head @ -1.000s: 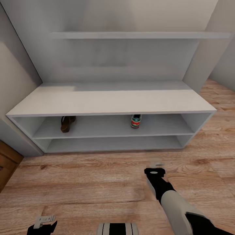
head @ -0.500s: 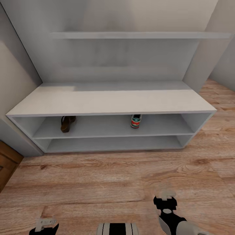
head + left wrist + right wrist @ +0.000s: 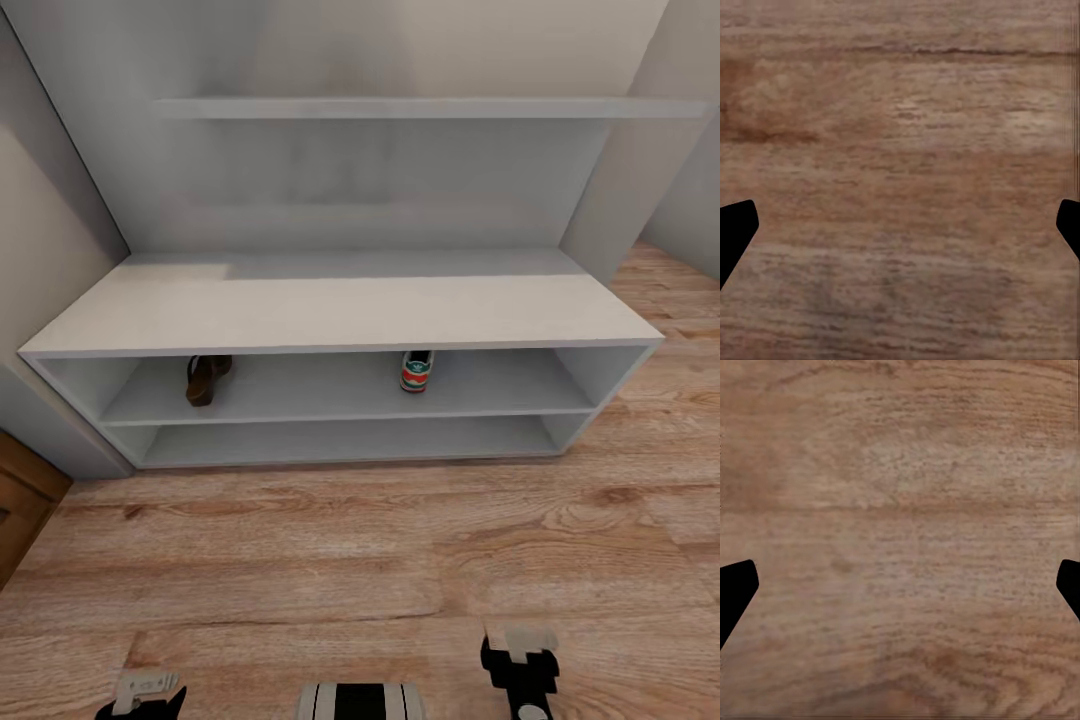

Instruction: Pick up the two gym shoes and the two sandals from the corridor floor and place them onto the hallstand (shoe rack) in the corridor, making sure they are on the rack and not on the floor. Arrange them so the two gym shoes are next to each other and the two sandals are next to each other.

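Observation:
The pale grey hallstand stands against the wall ahead. On its upper shelf tier a dark brown sandal lies at the left and a white gym shoe with a red-orange heel sits right of centre, well apart. My left gripper hangs at the lower left and my right gripper at the lower right, both over the corridor floor. Each wrist view looks at bare planks, with the left fingertips and the right fingertips spread wide and nothing between them.
A long floating shelf hangs on the wall above the rack. A brown wooden edge shows at the far left. Wood flooring runs on past the rack's right end. The robot's trunk shows at the bottom centre.
My right arm has drawn back from in front of the rack down to the picture's lower edge. The left gripper, the sandal and the gym shoe have stayed put.

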Robot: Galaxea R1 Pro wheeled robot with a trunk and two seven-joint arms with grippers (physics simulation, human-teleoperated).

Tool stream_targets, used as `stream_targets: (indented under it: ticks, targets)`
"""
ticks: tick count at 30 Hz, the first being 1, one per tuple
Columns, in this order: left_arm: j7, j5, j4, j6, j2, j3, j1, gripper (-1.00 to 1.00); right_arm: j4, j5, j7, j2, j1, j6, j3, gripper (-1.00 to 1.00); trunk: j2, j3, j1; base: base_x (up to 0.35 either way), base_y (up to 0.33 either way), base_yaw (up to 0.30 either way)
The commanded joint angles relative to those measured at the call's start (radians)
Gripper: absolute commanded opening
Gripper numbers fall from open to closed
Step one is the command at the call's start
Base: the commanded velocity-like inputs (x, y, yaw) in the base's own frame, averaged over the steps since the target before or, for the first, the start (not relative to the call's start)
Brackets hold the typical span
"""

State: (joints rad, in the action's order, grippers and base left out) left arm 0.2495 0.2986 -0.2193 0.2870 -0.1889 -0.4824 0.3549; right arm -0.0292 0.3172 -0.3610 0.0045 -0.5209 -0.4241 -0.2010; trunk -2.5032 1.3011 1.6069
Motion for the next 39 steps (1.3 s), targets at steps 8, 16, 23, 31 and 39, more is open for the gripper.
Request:
stream_targets:
  ticks: [8, 16, 23, 31, 39]
  targets:
    - [0.004, -0.025, -0.003, 0.06, 0.011, -0.01, -0.027, 1.0, 0.0, 0.011, -0.004, -0.001, 0.022, -0.068, -0.008, 1.0, 0.0, 0.001, 0.0, 0.0, 0.0, 0.0]
    - [0.005, -0.032, -0.003, 0.065, 0.01, -0.01, -0.032, 1.0, -0.002, 0.01, -0.004, 0.0, 0.024, -0.074, -0.008, 1.0, 0.0, 0.001, 0.0, 0.0, 0.0, 0.0]
    - [0.005, -0.033, -0.003, 0.066, 0.011, -0.01, -0.033, 1.0, -0.002, 0.01, -0.004, 0.0, 0.024, -0.074, -0.008, 1.0, 0.0, 0.001, 0.0, 0.0, 0.0, 0.0]
    - [0.004, -0.033, 0.007, 0.066, 0.016, -0.01, -0.033, 1.0, 0.001, 0.011, -0.004, 0.0, 0.024, -0.074, -0.008, 1.0, 0.0, 0.001, 0.0, 0.0, 0.0, 0.0]
    - [0.005, -0.033, 0.036, 0.066, 0.016, -0.011, -0.033, 1.0, 0.002, 0.011, -0.004, 0.0, 0.024, -0.074, -0.008, 1.0, 0.0, 0.001, 0.0, 0.0, 0.0, 0.0]
